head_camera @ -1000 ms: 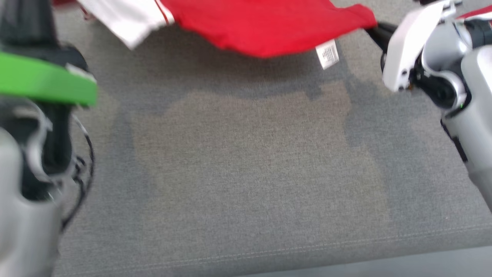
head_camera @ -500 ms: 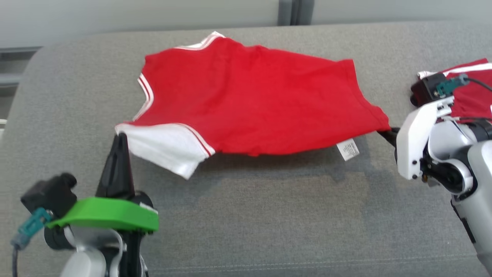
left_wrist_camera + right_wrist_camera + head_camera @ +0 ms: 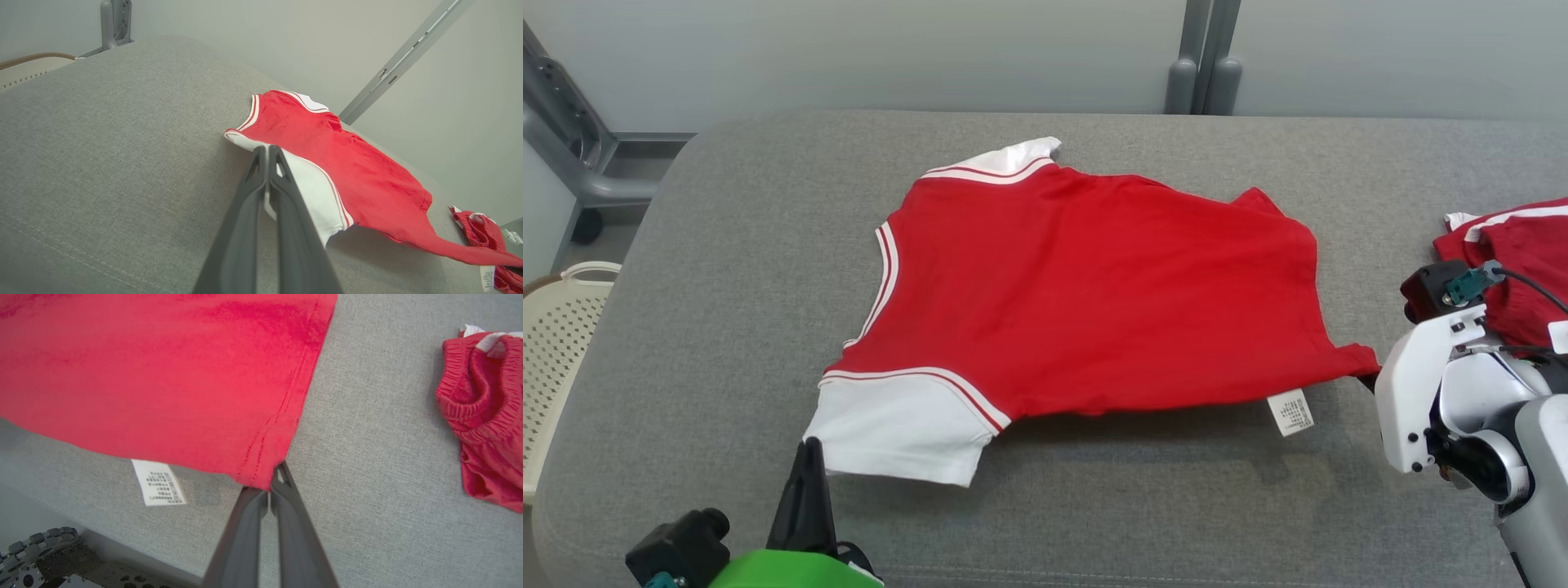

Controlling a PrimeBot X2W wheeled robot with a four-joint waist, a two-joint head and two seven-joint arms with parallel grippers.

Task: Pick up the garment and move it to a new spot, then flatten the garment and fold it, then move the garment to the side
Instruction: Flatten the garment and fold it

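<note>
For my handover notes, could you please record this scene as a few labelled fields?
garment: red shirt, spread over the grey padded surface
left gripper: shut on its white sleeve
right gripper: shut on the hem corner
care label: hangs below the near edge
nearby: red shorts at the right, cream basket at the left

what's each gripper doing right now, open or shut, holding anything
left gripper: closed, pinching the white sleeve of the red shirt
right gripper: closed, pinching the red shirt at its hem corner
</note>
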